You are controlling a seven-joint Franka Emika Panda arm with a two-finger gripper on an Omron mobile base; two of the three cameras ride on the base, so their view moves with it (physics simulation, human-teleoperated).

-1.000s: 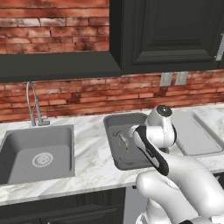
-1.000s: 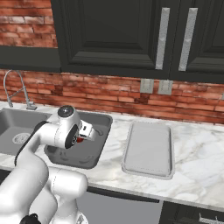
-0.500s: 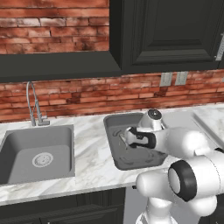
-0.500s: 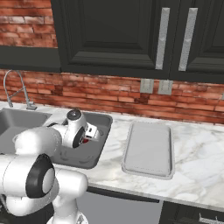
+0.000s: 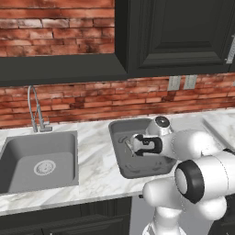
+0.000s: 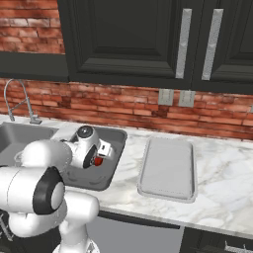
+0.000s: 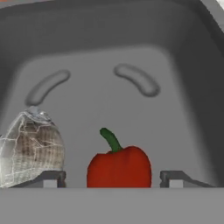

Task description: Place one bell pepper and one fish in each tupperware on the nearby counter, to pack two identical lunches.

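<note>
Kitchen scene, white marble bench w/ grey veins under a red brick wall and black cupboards. A deep dark grey tub sits on the bench near its front edge, right of the grey sink. The white arm bends down into the tub.

Hand view, looking into the tub: a red bell pepper w/ green stem lies on the tub floor, between the two dark fingertips of the tool. Fingers stand spread, apart from the pepper on both sides; not pinching it. Left of the pepper, by the tub's left wall in this view, a pale silvery-brown fish, cut off at the picture edge, just behind the left fingertip; contact can't be told. Two raised ridges mark the tub floor beyond.

Right base view: the shallow light grey tray lies on the bench right of the tub, near the front edge. A small red patch of the pepper shows beside the tool; the arm hides most of the tub.

Left base view: the tool sits low in the tub, fingers too small to read. Pepper hidden there. The tap stands at the sink's back edge. The tray is hard to make out at the right edge.
</note>
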